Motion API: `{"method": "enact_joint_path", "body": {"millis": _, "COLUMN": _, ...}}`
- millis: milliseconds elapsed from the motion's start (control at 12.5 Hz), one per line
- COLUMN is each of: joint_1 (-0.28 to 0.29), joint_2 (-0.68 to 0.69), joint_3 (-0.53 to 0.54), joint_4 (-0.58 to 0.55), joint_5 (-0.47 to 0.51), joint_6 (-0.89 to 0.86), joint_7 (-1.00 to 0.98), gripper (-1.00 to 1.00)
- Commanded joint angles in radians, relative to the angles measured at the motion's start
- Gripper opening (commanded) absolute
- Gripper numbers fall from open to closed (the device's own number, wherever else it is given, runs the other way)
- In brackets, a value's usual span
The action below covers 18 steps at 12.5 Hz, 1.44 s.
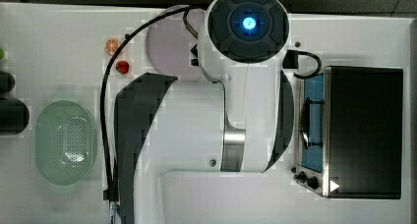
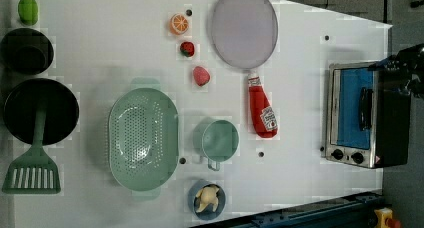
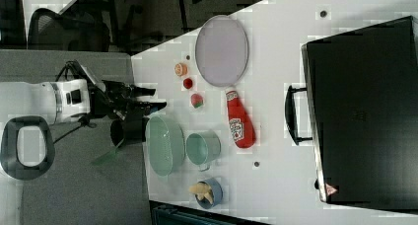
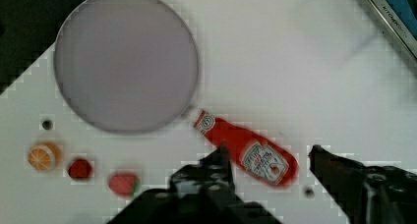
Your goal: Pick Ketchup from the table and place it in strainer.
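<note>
Plastic squeeze bottle, so we judge the Ketchup point(image 2: 262, 111) light, slightly squashy in the belly, smooth and a bit slippery. It lies flat on the white tabletop point(image 2: 300, 48), its white cap touching or just beside the rim of the grey plate point(image 2: 243, 27), body pointing away from the plate toward the green cup point(image 2: 219, 140).

We'd grip across the mid-body at the label, jaws square to the long axis; the cap end is too narrow, and a hard squeeze may deform it.

Tool point(image 4: 269, 153) stands wide, holding nothing, high above the bottle; in the wrist view the jaws straddle its fat end.

Containers: strainer point(image 2: 143, 138), beyond the cup from the bottle, looks empty. Cup looks empty. Plate is bare. Small blue bowl point(image 2: 207, 199) beside the cup holds something pale yellow.
</note>
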Motion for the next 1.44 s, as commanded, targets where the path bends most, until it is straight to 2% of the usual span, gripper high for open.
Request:
{"method": "enact_joint_path", "body": {"millis": 80, "joint_1": -0.104, "joint_2": -0.310, "joint_3": 0.057, "joint_4": -0.121, "joint_5": 0.011, "joint_6": -0.238, "joint_7": 0.093, "gripper": 0.59}}
{"method": "enact_joint_path", "body": {"millis": 240, "joint_1": -0.103, "joint_2": -0.302, "joint_3": 0.063, "joint_4": -0.136, "joint_5": 0.011, "joint_6": -0.236, "joint_7": 0.088, "gripper": 1.00}}
{"method": "enact_joint_path", "body": {"millis": 480, "joint_1": -0.101, "joint_2": -0.263, "joint_3": 0.089, "joint_4": -0.187, "joint_5": 0.011, "joint_6": -0.192, "joint_7": 0.009, "gripper": 1.00}}
{"method": "enact_joint_path", "body": {"millis": 800, "joint_1": -0.098, "joint_2": -0.169, "joint_3": 0.122, "joint_4": -0.279, "joint_5": 0.011, "joint_6": -0.015, "joint_7": -0.138, "gripper": 1.00}}
{"method": "enact_joint_path", "body": {"millis": 1440, "joint_1": -0.091, "joint_2": 0.048, "joint_3": 0.146, "joint_4": -0.466, "joint_5": 0.010, "joint_6": 0.402, "joint_7": -0.656, "gripper": 1.00}}
